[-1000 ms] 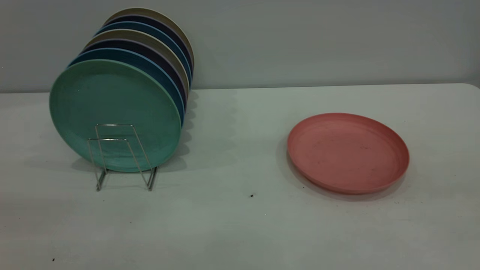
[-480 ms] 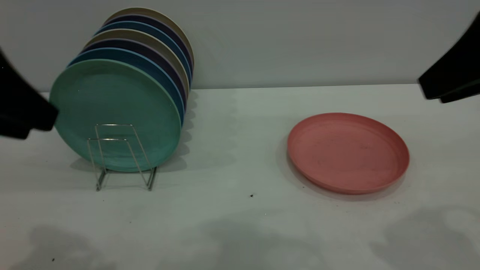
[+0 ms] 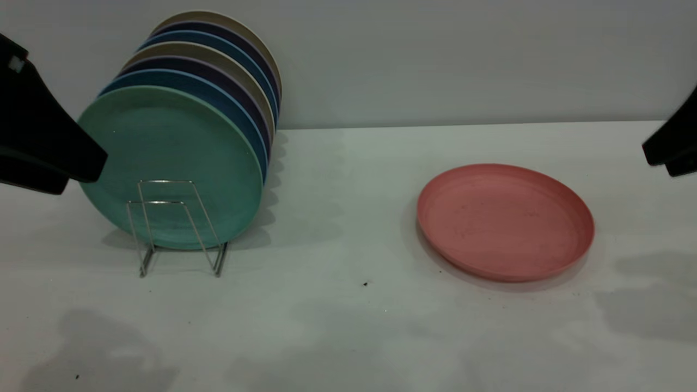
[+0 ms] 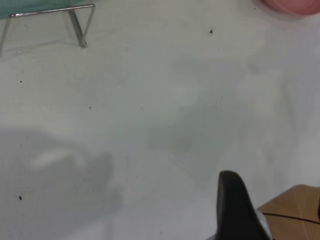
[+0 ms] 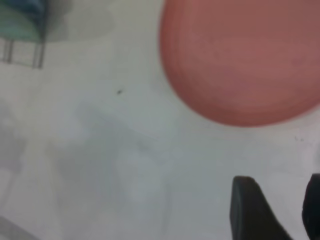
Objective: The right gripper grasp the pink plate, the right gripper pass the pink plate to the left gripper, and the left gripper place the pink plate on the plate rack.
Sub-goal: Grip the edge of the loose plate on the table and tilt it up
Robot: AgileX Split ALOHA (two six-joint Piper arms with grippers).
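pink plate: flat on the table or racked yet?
Flat on the table, rim up. The pink plate lies apart from the plate rack; neither gripper touches it.

Matte plastic pink plate (image 3: 505, 221); shiny thin metal wire plate rack (image 3: 175, 226); matte green plate (image 3: 170, 166); smooth, speckled white table (image 3: 348, 326).

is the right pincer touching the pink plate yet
Apart. In the exterior view the right pincer hangs at the right edge, with bare table plainly between it and the pink plate, which lies flat.
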